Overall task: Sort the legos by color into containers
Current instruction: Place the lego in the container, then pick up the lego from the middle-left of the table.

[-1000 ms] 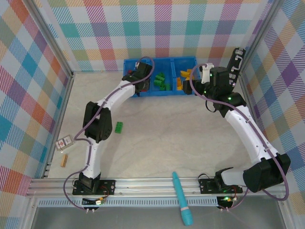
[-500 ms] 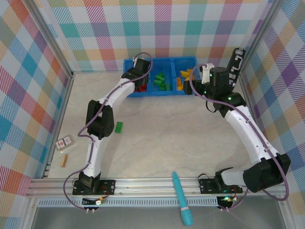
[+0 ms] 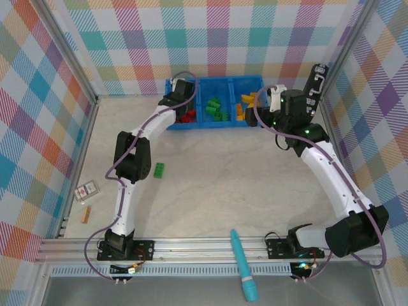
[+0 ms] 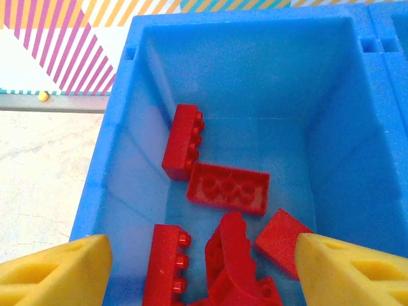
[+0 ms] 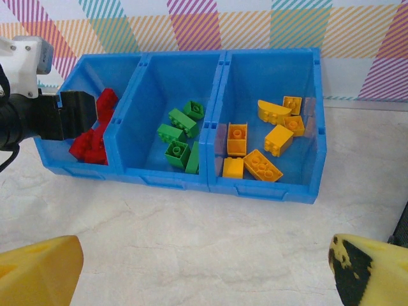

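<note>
The blue three-compartment bin (image 3: 210,125) stands at the far edge of the table. Its left compartment (image 4: 255,64) holds several red bricks (image 4: 227,188), the middle one green bricks (image 5: 178,137), the right one yellow-orange bricks (image 5: 268,143). My left gripper (image 3: 180,89) hovers over the red compartment, open, its yellow fingers apart with nothing between them (image 4: 204,268). One green brick (image 3: 159,169) lies loose on the table near the left arm's elbow. My right gripper (image 3: 275,102) hangs open over bare table in front of the bin (image 5: 204,274).
A teal pen-like tool (image 3: 243,264) lies across the near rail. A small card (image 3: 86,190) and a tan block (image 3: 86,215) sit at the left edge. A tall black device (image 3: 315,83) stands at the back right beside the bin.
My left gripper has drawn back toward the far wall over the left compartment, uncovering the red bricks in the top view. The right arm has not moved.
</note>
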You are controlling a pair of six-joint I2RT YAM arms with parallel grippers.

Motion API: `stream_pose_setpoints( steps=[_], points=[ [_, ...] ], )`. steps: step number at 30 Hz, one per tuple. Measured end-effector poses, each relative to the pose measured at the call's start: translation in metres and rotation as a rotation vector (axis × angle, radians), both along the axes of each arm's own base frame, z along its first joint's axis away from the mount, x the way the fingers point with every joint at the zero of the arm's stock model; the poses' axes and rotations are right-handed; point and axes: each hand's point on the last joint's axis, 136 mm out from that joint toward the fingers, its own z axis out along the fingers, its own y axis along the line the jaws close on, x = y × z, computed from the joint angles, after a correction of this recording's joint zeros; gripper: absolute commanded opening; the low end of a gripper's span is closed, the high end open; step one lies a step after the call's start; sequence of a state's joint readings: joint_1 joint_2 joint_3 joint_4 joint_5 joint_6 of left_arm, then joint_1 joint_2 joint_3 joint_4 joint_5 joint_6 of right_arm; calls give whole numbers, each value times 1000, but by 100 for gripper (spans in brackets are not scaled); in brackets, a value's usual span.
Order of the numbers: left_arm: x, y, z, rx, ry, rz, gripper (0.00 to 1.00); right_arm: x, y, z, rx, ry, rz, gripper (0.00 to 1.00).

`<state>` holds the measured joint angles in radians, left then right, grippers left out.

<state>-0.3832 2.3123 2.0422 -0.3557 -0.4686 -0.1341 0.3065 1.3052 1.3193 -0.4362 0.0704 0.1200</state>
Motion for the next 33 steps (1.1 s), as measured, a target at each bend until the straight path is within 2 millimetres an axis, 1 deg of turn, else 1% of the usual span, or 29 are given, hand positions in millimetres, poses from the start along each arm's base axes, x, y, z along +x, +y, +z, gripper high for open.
stream_pose_setpoints(
  steps=[3, 5, 7, 9, 12, 14, 16, 17, 18, 19, 20, 22, 24, 26, 28, 33],
  points=[
    [-7, 3, -7, 10, 22, -1, 75, 0, 0, 0, 0, 0, 0, 99],
    [-19, 8, -10, 27, 53, -5, 75, 0, 0, 0, 0, 0, 0, 99],
    [-38, 14, -6, 41, 86, -17, 75, 0, 0, 0, 0, -1, 0, 99],
    [-61, 21, 9, 48, 108, -33, 75, 0, 0, 0, 0, -1, 0, 99],
    [-96, 32, 50, 45, 102, -56, 75, 0, 0, 0, 0, -2, 0, 99],
    [-127, 41, 80, 27, 84, -73, 75, 0, 0, 0, 0, -2, 0, 99],
    [-156, 50, 95, 13, 83, -87, 75, 1, 0, 0, 0, -1, 0, 99],
    [-172, 55, 97, 9, 94, -93, 74, 1, 0, 0, 0, -1, 0, 99],
    [-185, 59, 96, 7, 112, -96, 74, 1, 0, 0, 0, 0, 0, 99],
    [-200, 63, 90, 6, 135, -96, 74, 0, 0, -1, 0, 0, 0, 99],
    [-215, 68, 79, 5, 168, -92, 74, 0, 0, -1, 0, 1, 0, 99],
    [-241, 78, 52, 6, 238, -79, 74, 0, 1, -1, 3, 3, 3, 99],
    [-268, 85, 21, 2, 320, -70, 74, 0, 2, -1, 16, 7, 7, 99],
    [-290, 90, -3, -9, 384, -64, 73, -1, 4, -1, 33, 13, 9, 99],
    [-301, 91, -18, -24, 422, -58, 72, -2, 6, -1, 48, 19, 11, 99],
    [-314, 92, -43, -47, 472, -39, 72, -5, 12, -4, 93, 44, 28, 99]
  ],
)
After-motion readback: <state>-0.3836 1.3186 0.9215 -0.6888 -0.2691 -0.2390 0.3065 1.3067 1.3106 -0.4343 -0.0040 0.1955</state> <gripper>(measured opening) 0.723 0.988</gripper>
